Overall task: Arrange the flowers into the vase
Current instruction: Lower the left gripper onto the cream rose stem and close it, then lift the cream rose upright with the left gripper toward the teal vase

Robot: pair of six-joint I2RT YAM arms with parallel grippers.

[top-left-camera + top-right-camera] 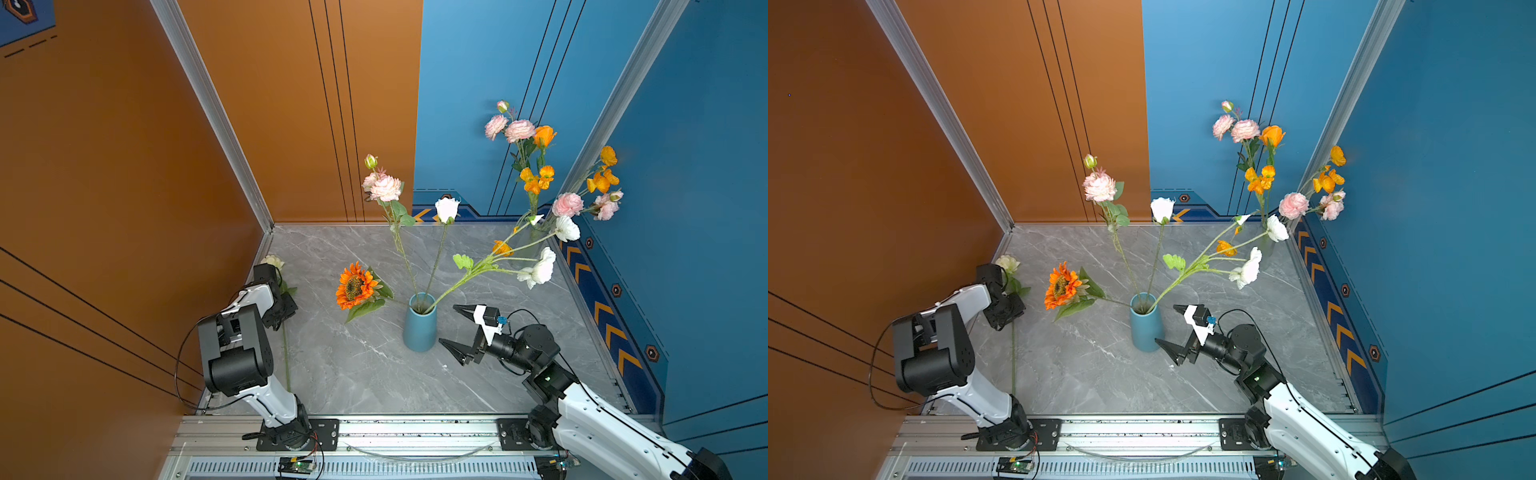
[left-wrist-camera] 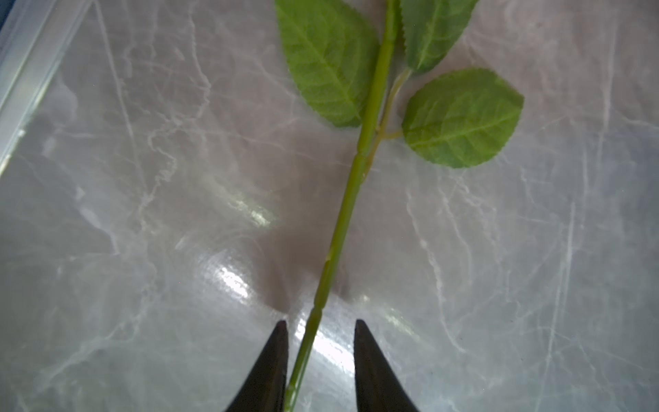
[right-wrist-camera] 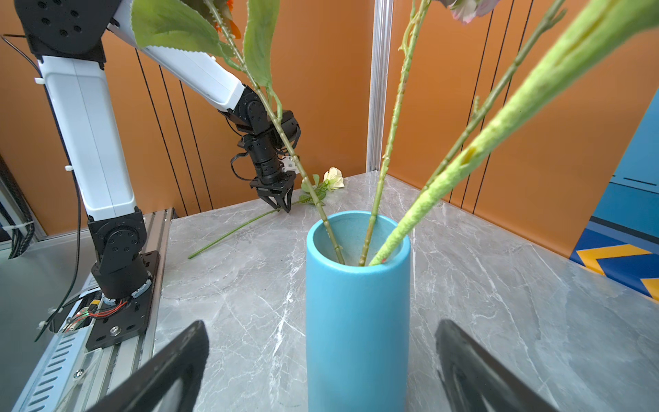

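Left tool [image 2: 321, 323]: straddles the stem of the cream flower [image 1: 272, 262] lying flat along the table's [image 1: 353, 374] left edge; narrowly apart, not clamped on it. Right tool [image 1: 448, 324]: spread wide, empty, just right of the upright blue vase [image 1: 419, 328] mid-table. In the vase: sunflower [image 1: 354, 286] leaning left, pink bloom [image 1: 386, 187], white bloom [image 1: 446, 209], one branching spray. Other flowers [image 1: 540, 166] bunched at the far-right corner, well apart.

Grey marble-patterned tabletop [image 1: 374, 374] (white veining, aluminium rail [image 1: 415, 430] along the near edge). Standing upright near the middle: blue vase [image 1: 419, 328]. Lying flat by the left edge: cream flower [image 1: 272, 262], stem pointing toward the rail.
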